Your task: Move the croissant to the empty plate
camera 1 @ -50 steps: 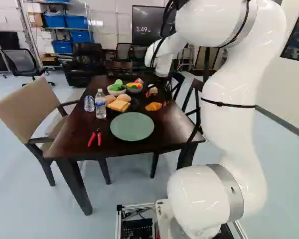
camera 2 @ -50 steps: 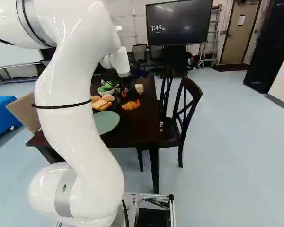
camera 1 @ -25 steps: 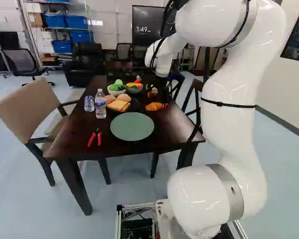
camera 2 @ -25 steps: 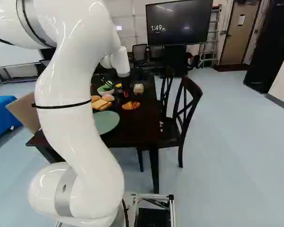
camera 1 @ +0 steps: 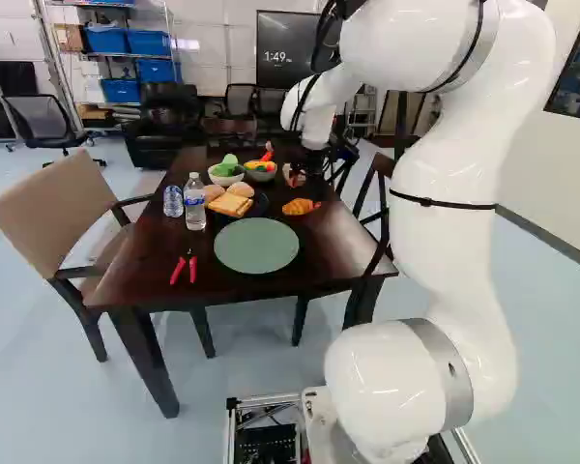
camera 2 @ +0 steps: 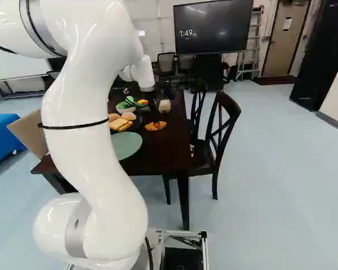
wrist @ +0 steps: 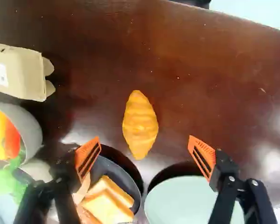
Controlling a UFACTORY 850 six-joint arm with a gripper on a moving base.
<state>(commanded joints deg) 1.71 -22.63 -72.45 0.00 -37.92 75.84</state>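
The black gripper (camera 1: 316,178) is above the dark table, close to the croissant (camera 1: 299,207), in the left base view. From the wrist, the croissant (wrist: 140,124) lies bare on the wood, ahead of the open gripper (wrist: 144,150) and roughly centred between its orange pads, touching neither. A pale green empty plate (wrist: 184,200) shows under the gripper, beside a dark plate (wrist: 136,189) with toast and buns. In the left base view the green plate (camera 1: 256,246) stands nearer the base than the croissant.
Two bowls of toy food (camera 1: 226,175), a water bottle (camera 1: 195,202) and red-handled pliers (camera 1: 184,267) are on the table. A small cardboard box (wrist: 19,72) lies beyond one finger. Chairs (camera 2: 218,132) flank the table.
The gripper has turned and shifted slightly over the table near the croissant, its orange pads showing less in the base views. Croissant, plates and base have stayed put.
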